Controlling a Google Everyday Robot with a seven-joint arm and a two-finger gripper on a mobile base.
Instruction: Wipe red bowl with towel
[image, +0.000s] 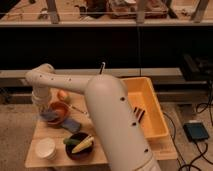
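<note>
The red bowl (59, 112) sits on the left part of the wooden table (105, 156). My gripper (46, 111) hangs from the white arm's wrist and reaches down onto the bowl's left rim. A blue-grey towel (49, 116) lies under the gripper, draped over the bowl's left side. A second blue-grey pad (71, 125) lies flat on the table just right of and in front of the bowl. I can't make out the gripper's tips.
An orange round fruit (63, 95) sits behind the bowl. A white cup (46, 148) and a dark bowl with corn and a green vegetable (79, 145) stand at the front. A yellow bin (148, 111) takes up the table's right side. My large arm covers the table's middle.
</note>
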